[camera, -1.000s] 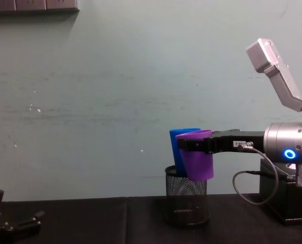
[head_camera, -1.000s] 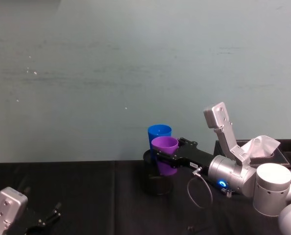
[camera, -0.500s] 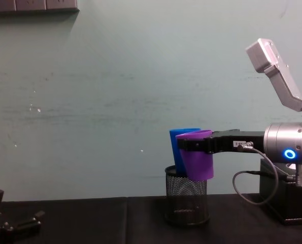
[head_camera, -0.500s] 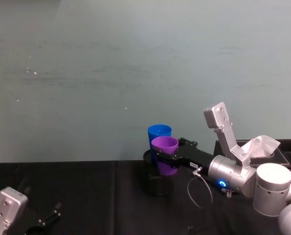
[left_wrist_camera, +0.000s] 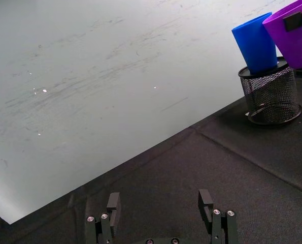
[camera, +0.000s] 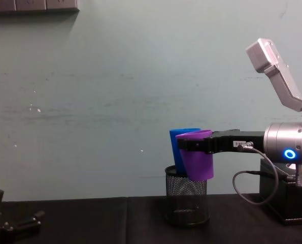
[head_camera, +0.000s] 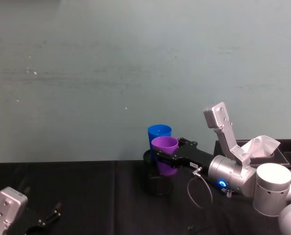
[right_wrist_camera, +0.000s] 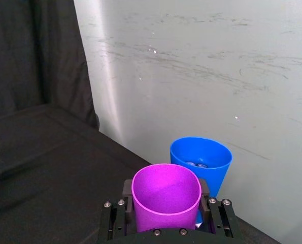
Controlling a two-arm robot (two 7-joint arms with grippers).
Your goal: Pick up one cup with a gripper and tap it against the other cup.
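The right gripper [camera: 186, 145], a black flat-fingered clamp with a small white label on a silver cylindrical arm with a blue light, reaches in level from the right. Its fingers are clamped on either side of the plain purple tapered plastic tumbler [camera: 197, 163], just below the rim. The tumbler is upright and held clear of the black-clothed table [camera: 90, 223], with its base in front of the rim of the black wire-mesh pen holder [camera: 187, 204].

The plain bright blue tapered plastic tumbler [camera: 177, 147] stands inside the mesh holder, leaning slightly to the left. It is just behind the purple one and on its left. In the right wrist view the purple rim [right_wrist_camera: 166, 195] overlaps the blue wall [right_wrist_camera: 204, 158]. The two look pressed together or very nearly so, but whether they actually touch cannot be told.

The left gripper [left_wrist_camera: 160, 203], plain black with no label, rests low over the cloth at the near left, well apart from the cups, with its fingers spread wide around nothing.
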